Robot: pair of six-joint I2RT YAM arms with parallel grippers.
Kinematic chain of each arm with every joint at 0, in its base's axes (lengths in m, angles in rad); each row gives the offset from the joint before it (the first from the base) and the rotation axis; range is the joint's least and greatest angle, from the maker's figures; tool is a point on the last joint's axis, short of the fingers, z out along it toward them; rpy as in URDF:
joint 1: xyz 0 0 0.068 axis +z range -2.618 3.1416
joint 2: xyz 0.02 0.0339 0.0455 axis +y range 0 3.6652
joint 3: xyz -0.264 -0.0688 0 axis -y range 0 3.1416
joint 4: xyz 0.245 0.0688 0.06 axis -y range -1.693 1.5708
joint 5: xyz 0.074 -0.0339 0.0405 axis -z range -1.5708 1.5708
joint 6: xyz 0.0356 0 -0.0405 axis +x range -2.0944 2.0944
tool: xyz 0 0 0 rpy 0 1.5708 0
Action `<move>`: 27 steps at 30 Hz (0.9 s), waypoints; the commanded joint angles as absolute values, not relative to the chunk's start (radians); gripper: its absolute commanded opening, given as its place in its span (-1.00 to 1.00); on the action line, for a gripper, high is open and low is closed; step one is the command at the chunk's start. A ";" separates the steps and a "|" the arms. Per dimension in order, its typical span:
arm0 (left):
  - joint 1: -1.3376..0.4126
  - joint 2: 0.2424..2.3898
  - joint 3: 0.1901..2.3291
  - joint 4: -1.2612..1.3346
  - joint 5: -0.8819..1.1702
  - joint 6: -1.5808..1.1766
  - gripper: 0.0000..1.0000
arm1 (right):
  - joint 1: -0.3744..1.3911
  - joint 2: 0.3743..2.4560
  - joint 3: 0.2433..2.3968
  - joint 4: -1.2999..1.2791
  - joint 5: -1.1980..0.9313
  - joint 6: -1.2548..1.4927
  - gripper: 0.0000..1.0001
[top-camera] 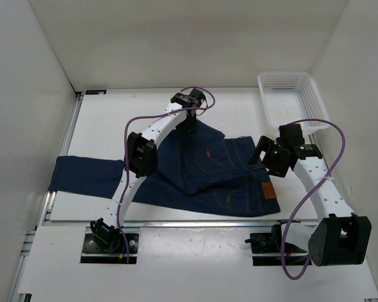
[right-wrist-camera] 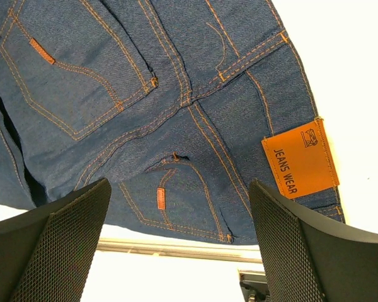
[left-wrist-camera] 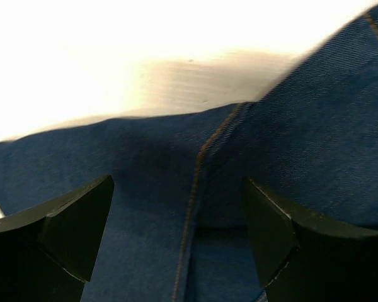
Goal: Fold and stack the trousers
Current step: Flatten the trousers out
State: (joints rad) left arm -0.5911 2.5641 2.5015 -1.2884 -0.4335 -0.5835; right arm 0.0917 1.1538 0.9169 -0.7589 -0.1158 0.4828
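The dark blue jeans [top-camera: 208,176] lie flat on the table, seat up. The waistband with its tan patch [top-camera: 269,190] is at the right. One leg [top-camera: 85,176] stretches to the left edge, and the other is folded up toward the back. My left gripper [top-camera: 189,124] is open, low over that folded part's far edge, with an orange seam [left-wrist-camera: 195,182] between its fingers [left-wrist-camera: 75,226]. My right gripper [top-camera: 262,153] is open and empty above the waistband, over the back pockets [right-wrist-camera: 82,82] and the patch [right-wrist-camera: 300,157].
A white mesh basket [top-camera: 290,94] stands at the back right corner. White walls close in the table on the left, back and right. The table's front edge with a metal rail [right-wrist-camera: 176,248] lies just in front of the jeans.
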 commanded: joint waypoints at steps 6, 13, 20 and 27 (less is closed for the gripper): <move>-0.588 2.562 2.542 -1.273 -0.448 -0.540 0.72 | 0.089 1.154 0.936 -0.742 -0.137 0.457 0.89; -0.543 2.574 2.542 -1.308 -0.448 -0.520 -0.46 | 0.069 1.176 0.937 -0.742 -0.127 0.457 0.89; -0.534 2.338 2.516 -1.304 -0.445 -0.540 -0.80 | 0.080 1.391 1.089 -0.664 -0.055 0.604 0.71; -0.525 2.132 2.416 -1.282 -0.377 -0.540 -0.80 | 0.175 1.701 1.371 -0.699 0.165 0.865 0.69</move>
